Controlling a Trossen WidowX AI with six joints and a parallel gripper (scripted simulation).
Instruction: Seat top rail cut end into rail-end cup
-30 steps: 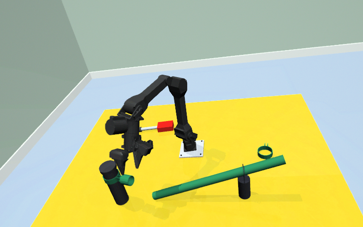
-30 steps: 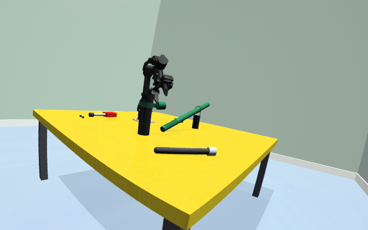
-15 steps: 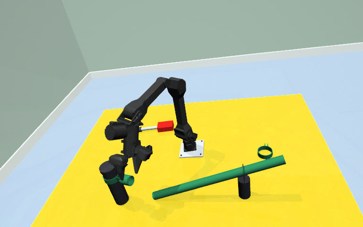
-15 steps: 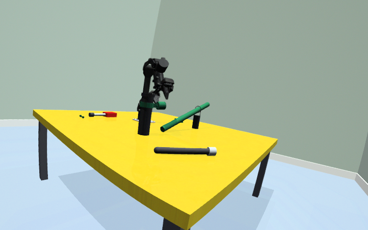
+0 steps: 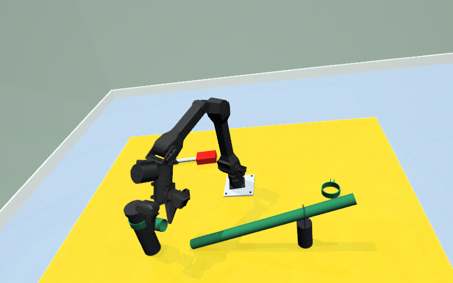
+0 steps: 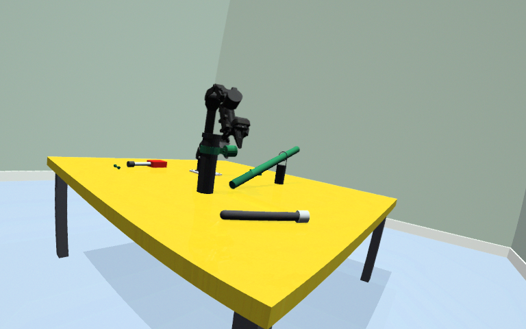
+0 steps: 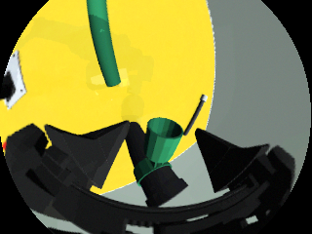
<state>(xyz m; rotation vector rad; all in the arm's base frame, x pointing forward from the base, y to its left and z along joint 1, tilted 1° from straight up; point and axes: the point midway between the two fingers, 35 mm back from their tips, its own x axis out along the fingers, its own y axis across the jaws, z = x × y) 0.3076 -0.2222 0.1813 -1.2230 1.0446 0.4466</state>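
The green rail [image 5: 260, 226] [image 6: 267, 165] [image 7: 100, 44] passes through the wire loop above the short black post [image 5: 304, 235] [image 6: 279, 174]. It slopes down toward the big post; its low end is outside the cup. The big black post [image 5: 149, 242] [image 6: 206, 174] carries a green band [image 5: 137, 224] [image 6: 209, 150] near its cap. The green rail-end cup [image 5: 161, 224] [image 6: 231, 151] [image 7: 162, 146] hangs on that band, its mouth facing the rail side. My gripper [image 5: 161, 224] [image 6: 233, 151] [image 7: 164, 128] is open around the cup area, apart from the rail. Finger contact with the cup cannot be told.
A red block [image 5: 206, 157] [image 6: 157, 163] on a white rod lies behind the arm. A loose green ring [image 5: 330, 195] is behind the rail's high end. A black rod with a white end [image 6: 259, 215] [image 7: 195, 115] lies in front of the posts. A small green piece [image 6: 116, 166] lies at the far left.
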